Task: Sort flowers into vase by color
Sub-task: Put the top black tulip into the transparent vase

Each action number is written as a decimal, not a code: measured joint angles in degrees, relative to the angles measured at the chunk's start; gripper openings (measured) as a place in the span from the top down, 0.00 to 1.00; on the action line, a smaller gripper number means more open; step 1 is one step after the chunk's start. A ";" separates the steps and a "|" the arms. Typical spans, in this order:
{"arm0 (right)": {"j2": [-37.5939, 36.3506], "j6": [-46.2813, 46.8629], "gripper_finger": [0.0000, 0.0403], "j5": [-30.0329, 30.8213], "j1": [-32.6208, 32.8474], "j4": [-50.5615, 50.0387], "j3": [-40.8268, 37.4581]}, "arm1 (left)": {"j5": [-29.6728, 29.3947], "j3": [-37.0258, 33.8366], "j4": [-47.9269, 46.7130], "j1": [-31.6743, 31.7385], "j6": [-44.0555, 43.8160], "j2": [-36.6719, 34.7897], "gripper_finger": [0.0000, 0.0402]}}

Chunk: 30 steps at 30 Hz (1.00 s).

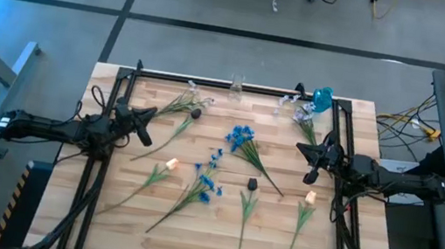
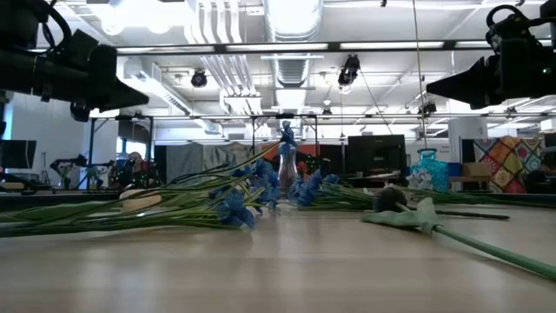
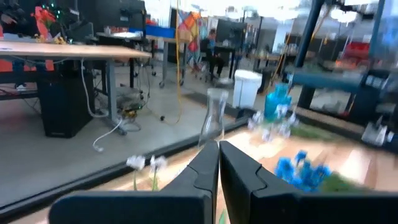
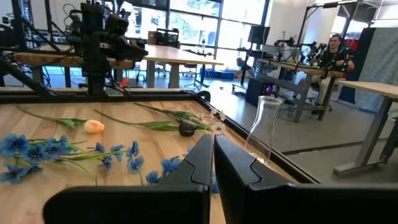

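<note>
Nearest, green-stemmed flowers [image 1: 245,221] lie scattered across the wooden table [image 1: 102,221], with blue-blossomed sprigs [image 1: 241,137] around the middle and pale-headed ones [image 1: 171,164] to either side. Farther back, the left gripper [image 1: 148,126] and right gripper [image 1: 307,159] hang above the table's left and right sides, each with fingers pressed together and empty. Farthest, a clear glass vase [image 1: 236,86] and a blue vase [image 1: 323,98] stand at the far edge.

Grey floor [image 1: 303,57] with dark tape lines, desks [image 4: 168,59] all around, big windows [image 4: 186,25], bright ceiling lights [image 2: 291,17].
</note>
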 joint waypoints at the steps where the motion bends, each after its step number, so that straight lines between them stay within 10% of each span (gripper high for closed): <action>1: -0.01 0.00 0.98 0.00 0.00 0.00 0.00 | 0.00 0.00 1.37 0.00 0.00 -0.02 1.00; 13: -0.01 0.00 0.98 0.00 0.00 0.00 0.00 | 16.92 4.53 5.91 0.11 1.25 3.47 1.00; 30: -0.01 0.00 0.98 0.00 0.00 0.00 0.00 | 21.60 30.72 -39.38 3.10 -2.41 32.51 1.00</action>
